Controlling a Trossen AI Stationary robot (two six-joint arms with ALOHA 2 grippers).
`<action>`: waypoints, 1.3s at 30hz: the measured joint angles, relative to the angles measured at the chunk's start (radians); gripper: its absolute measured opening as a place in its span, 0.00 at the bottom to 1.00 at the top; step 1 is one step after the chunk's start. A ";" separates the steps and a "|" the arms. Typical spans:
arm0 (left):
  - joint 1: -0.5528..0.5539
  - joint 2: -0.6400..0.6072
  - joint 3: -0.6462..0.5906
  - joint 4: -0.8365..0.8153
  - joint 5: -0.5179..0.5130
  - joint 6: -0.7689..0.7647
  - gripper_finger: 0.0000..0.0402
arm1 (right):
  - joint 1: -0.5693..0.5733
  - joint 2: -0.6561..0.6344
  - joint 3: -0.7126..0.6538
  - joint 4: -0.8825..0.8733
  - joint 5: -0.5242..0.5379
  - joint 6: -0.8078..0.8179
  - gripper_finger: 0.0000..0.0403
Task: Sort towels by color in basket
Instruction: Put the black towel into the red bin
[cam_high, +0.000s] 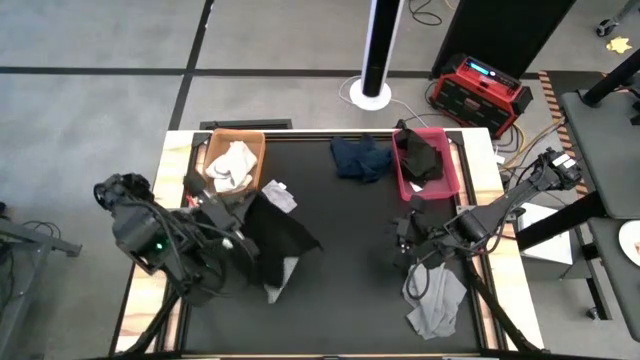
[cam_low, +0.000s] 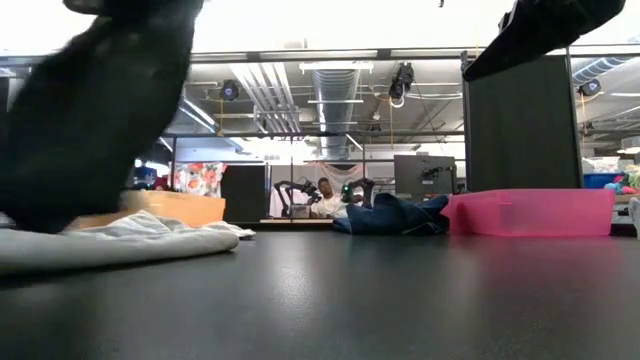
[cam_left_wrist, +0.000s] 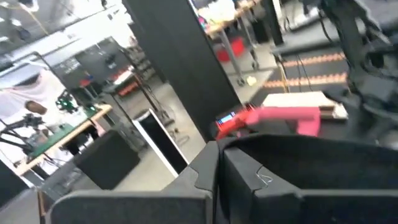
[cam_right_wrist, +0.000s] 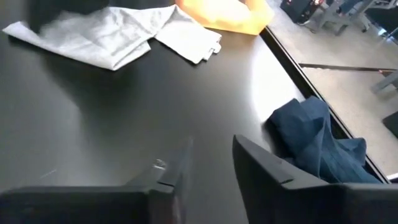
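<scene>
Beside the orange basket (cam_high: 252, 143), black towel (cam_high: 280, 235) apparently under left pincer (cam_high: 232, 243)

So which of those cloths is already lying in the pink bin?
The black towel. It alone lies inside the pink basket; the navy towel sits on the table beside it, and one white towel is in the orange basket.

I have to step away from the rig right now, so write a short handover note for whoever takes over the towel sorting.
Left gripper: shut on the black towel, lifted near the orange basket.
Right gripper: jaws slightly apart, holding nothing, above the mat beside the grey towel.
Done: a white towel in the orange basket, a black towel in the pink basket.
Left: navy towel on the mat between the baskets, grey towel, the white cloth under the held one, and the held towel itself.
</scene>
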 joint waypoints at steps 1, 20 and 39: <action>0.000 0.001 0.014 0.003 -0.021 0.009 0.00 | 0.000 0.000 0.000 0.005 0.000 -0.001 0.31; -0.001 0.025 -0.058 0.154 -0.010 0.041 0.00 | -0.033 0.060 -0.035 0.662 -0.119 -0.441 0.64; -0.008 0.039 -0.096 0.397 0.118 0.228 0.00 | -0.270 0.433 0.081 1.197 -0.506 -0.563 0.71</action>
